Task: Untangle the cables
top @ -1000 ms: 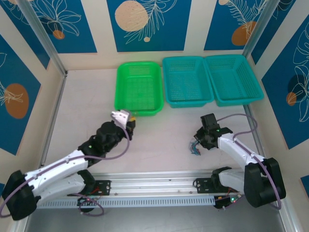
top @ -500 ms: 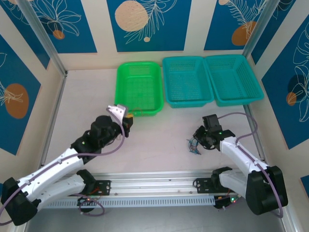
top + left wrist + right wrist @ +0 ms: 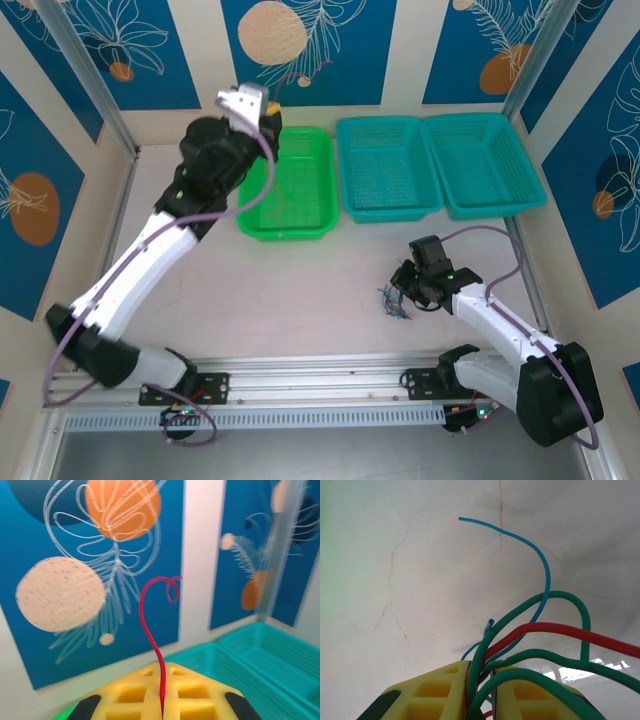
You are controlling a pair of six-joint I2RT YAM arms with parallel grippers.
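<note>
My left gripper [image 3: 268, 105] is raised high over the green basket's back left corner. It is shut on one thin red cable [image 3: 149, 625], which rises from between the yellow fingers [image 3: 135, 695] and ends in a small curl [image 3: 303, 74]. My right gripper [image 3: 406, 291] sits low at the table on the right, shut on a knotted bundle of cables [image 3: 392, 304]. In the right wrist view, green [image 3: 569, 598], red [image 3: 580, 631] and blue [image 3: 544, 565] strands pass through the right gripper [image 3: 482, 672] and loop out over the table.
The green basket [image 3: 246, 180] stands at the back centre with two teal baskets [image 3: 388, 165] [image 3: 486, 160] to its right; all look empty. A metal rail [image 3: 320, 370] runs along the near edge by the arm bases. Blue patterned walls close in the back and sides.
My left arm has swung up and back from near the green basket's front edge to high above it, carrying the red cable. The right gripper with the bundle shifted slightly left.
</note>
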